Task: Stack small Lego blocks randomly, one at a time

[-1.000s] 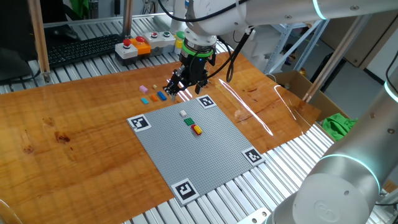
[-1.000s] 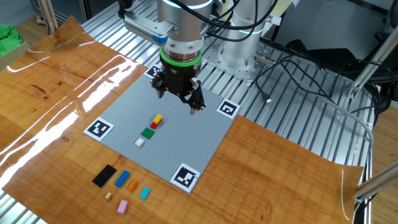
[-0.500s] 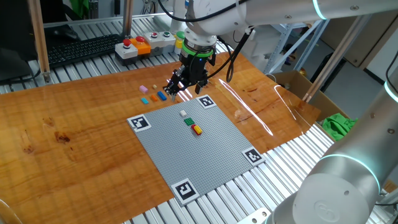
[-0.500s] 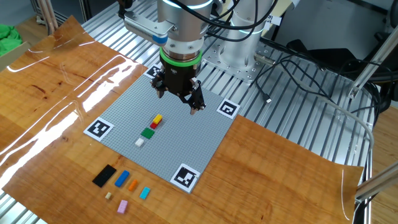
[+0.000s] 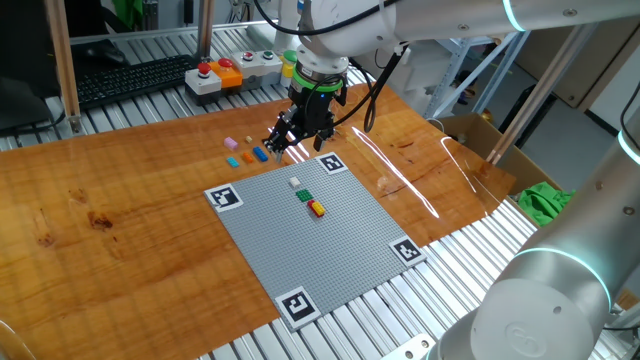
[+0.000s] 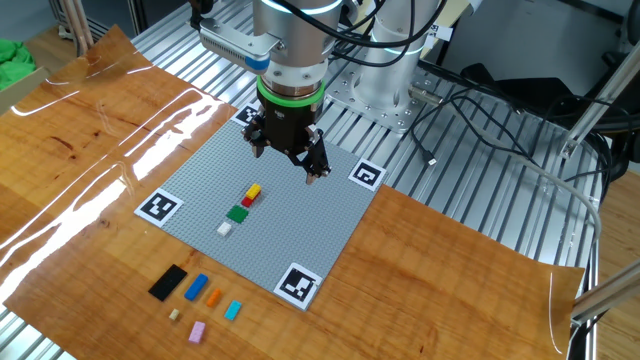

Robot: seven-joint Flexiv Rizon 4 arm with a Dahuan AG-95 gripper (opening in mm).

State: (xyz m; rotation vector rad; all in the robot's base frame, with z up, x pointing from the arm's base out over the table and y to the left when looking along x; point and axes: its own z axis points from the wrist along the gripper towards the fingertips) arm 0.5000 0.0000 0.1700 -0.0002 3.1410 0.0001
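My gripper [image 6: 286, 164] hovers open and empty above the far part of the grey baseplate [image 6: 310, 225]; it shows in both fixed views [image 5: 299, 142]. On the plate lie a yellow block [image 6: 254, 189] touching a red block [image 6: 247, 200], a green block [image 6: 237, 212] and a white block [image 6: 224, 229]. Off the plate on the wood lie a black block [image 6: 168, 282], a blue block [image 6: 196, 287], an orange block [image 6: 213, 296], a light blue block [image 6: 233, 310], a tan block [image 6: 174, 314] and a pink block [image 6: 197, 331].
A box with red, green and yellow push buttons [image 5: 231, 69] and a keyboard [image 5: 130, 80] sit behind the wood board. A cardboard box [image 5: 470, 135] and green cloth [image 5: 545, 200] are at the right. Cables [image 6: 480, 110] lie by the arm base.
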